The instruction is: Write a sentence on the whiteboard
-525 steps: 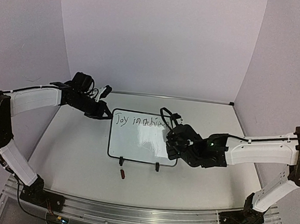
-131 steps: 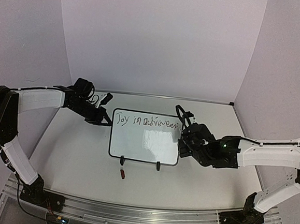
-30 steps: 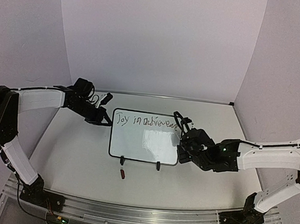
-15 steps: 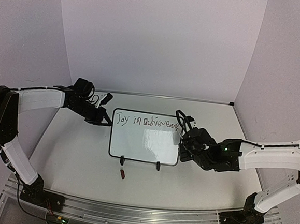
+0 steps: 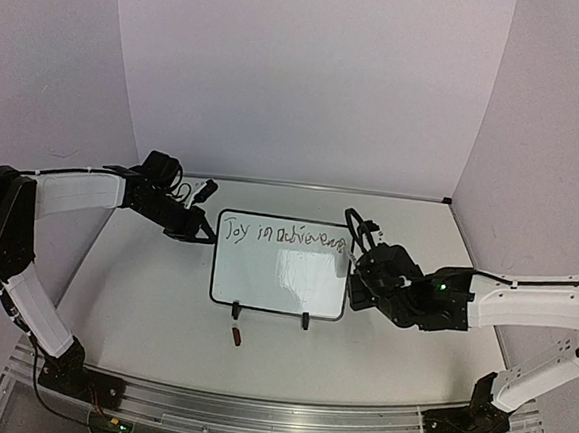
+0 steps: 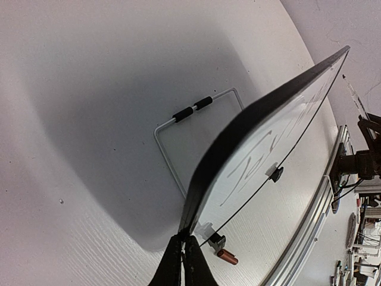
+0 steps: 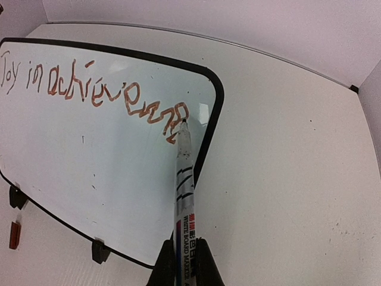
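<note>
Marker [image 7: 183, 173] shifted right along the longer writing [image 7: 95, 89], right jaws clamped on it, left jaws pinching whiteboard [image 5: 279, 281] corner.

White table [image 5: 143, 295] carrying a whiteboard [image 5: 275, 276] propped on two black feet [image 5: 303, 321], a small red cap [image 5: 237, 337] lying just in front.

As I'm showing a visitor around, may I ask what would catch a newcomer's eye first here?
The whiteboard standing at the scene's centre comes first, with a handwritten line starting "Joy in" along its top. The right gripper holds a whiteboard marker with its tip at that line's end, by the board's right edge, while the left gripper pinches the board's upper left corner.
</note>
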Controlling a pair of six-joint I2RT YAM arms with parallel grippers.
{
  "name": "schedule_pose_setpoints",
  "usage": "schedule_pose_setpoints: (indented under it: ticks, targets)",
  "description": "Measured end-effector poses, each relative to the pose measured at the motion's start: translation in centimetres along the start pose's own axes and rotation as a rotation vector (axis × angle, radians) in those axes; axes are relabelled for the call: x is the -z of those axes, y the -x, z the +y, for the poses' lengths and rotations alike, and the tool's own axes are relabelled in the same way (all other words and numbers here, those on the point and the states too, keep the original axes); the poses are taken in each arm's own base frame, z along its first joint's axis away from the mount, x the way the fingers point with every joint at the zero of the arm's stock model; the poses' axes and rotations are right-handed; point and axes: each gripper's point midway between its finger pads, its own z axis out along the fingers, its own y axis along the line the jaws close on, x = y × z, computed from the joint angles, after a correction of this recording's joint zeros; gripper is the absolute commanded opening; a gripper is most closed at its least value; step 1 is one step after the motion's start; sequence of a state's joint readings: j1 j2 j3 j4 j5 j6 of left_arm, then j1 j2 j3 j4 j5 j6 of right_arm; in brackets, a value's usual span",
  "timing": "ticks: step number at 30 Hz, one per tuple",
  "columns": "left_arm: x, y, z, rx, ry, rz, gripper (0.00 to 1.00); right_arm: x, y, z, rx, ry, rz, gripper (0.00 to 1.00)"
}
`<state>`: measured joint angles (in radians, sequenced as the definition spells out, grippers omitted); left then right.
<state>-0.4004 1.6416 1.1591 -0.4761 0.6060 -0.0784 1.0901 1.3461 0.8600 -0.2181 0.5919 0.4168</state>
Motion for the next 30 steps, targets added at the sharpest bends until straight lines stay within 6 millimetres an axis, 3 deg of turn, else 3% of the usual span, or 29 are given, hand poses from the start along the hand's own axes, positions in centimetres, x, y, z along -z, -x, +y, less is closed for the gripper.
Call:
schedule_pose_setpoints:
  ticks: [30]
  targets:
    - [0.0,-0.11,0.02,0.003,0.001,0.004,0.03,-0.77,-0.78,-0.49,0.022,-0.049,0.015,0.0]
